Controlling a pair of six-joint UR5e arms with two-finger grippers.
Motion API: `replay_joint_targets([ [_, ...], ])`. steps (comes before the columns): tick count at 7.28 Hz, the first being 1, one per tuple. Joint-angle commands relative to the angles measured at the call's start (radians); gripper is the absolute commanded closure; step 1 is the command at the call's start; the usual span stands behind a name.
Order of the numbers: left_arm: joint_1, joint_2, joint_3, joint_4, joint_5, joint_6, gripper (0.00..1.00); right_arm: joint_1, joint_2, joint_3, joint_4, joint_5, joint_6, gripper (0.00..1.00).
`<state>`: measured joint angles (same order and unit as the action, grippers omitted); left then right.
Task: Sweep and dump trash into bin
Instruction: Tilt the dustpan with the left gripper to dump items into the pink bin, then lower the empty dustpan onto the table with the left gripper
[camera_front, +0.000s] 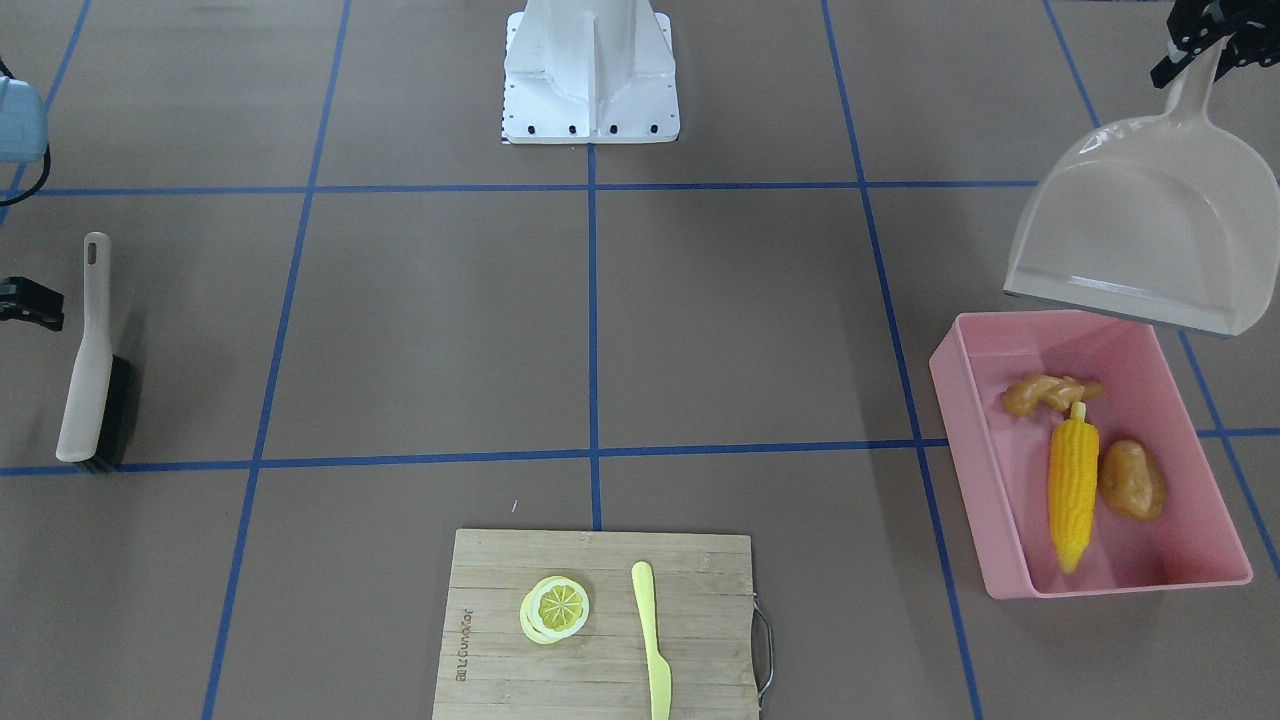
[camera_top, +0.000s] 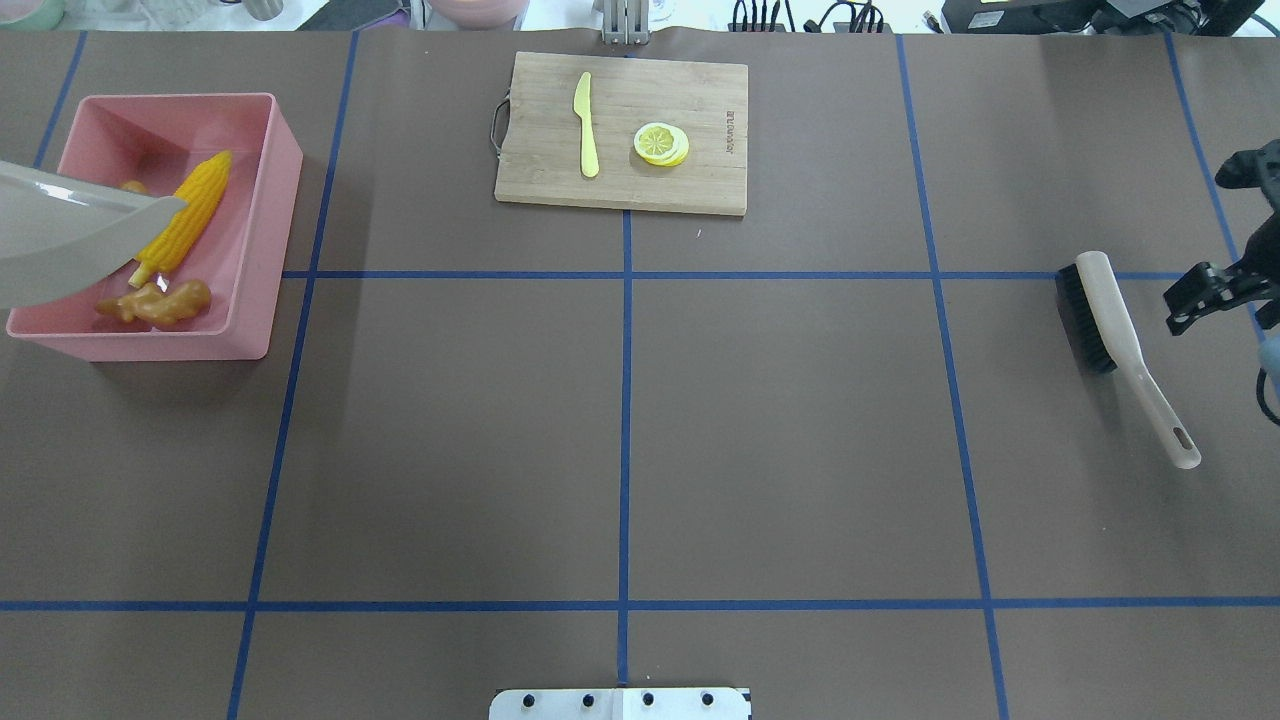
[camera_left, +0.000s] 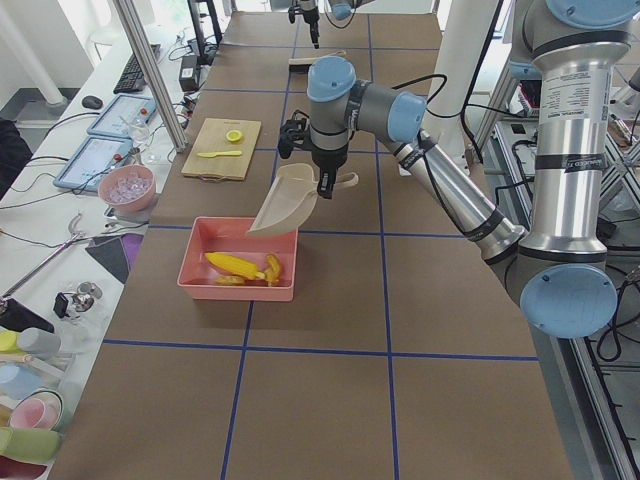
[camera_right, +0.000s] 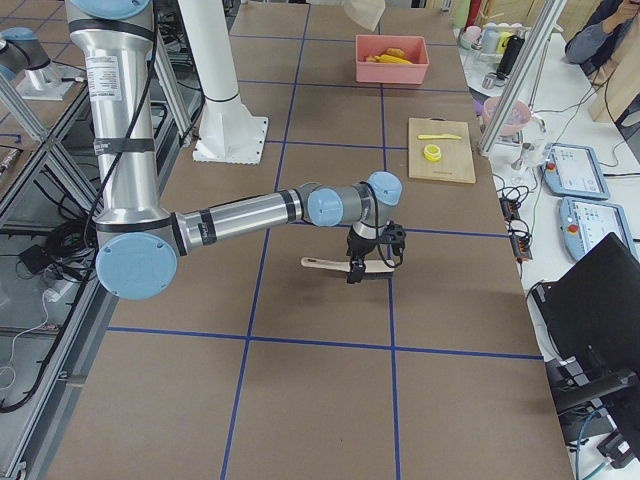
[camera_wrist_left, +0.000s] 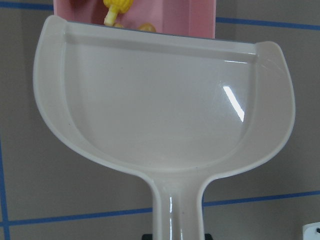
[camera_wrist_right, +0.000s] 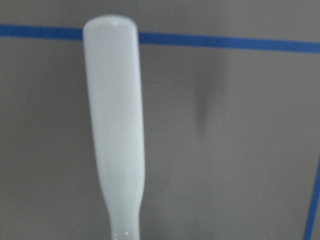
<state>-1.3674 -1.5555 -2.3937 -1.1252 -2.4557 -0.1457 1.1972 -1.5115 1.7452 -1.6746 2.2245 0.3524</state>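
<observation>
– at your left fingers (camera_front: 1208, 48), what's held?
– they grip the handle of the dustpan (camera_front: 1140, 240), pan tilted, lip above the rim of the bin (camera_front: 975, 450). corn cob (camera_front: 1073, 480), potato (camera_front: 1132, 480) and ginger root (camera_front: 1045, 393) lie inside it.
– and the right fingers (camera_top: 1195, 295)?
– they hang just beside the brush (camera_top: 1125, 335) lying on the worktop (camera_top: 780, 420); they are wide open.

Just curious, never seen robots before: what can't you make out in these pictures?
Potato: overhead view, nearly all hidden by the dustpan.
Right pincer: cut off by the overhead view's edge.
Left pincer: front view's corner cuts it off.
Brush: right wrist view blurred, bristles hidden beneath the head.
</observation>
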Motion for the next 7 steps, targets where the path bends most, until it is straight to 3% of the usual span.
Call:
replay_joint_targets([
  [1,0.112,-0.037,-0.007,-0.105,0.024,0.093,1.00,0.166,-0.038,-0.007,-0.002,-0.020,-0.174,0.00],
  [3,0.257,-0.093,-0.001,-0.178,0.149,0.241,1.00,0.312,-0.151,0.011,0.003,-0.008,-0.356,0.00],
  [5,0.435,-0.136,0.002,-0.231,0.277,0.381,1.00,0.328,-0.151,0.010,0.003,-0.011,-0.359,0.00],
  [7,0.577,-0.210,0.065,-0.322,0.339,0.406,1.00,0.326,-0.151,0.002,0.003,-0.014,-0.357,0.00],
])
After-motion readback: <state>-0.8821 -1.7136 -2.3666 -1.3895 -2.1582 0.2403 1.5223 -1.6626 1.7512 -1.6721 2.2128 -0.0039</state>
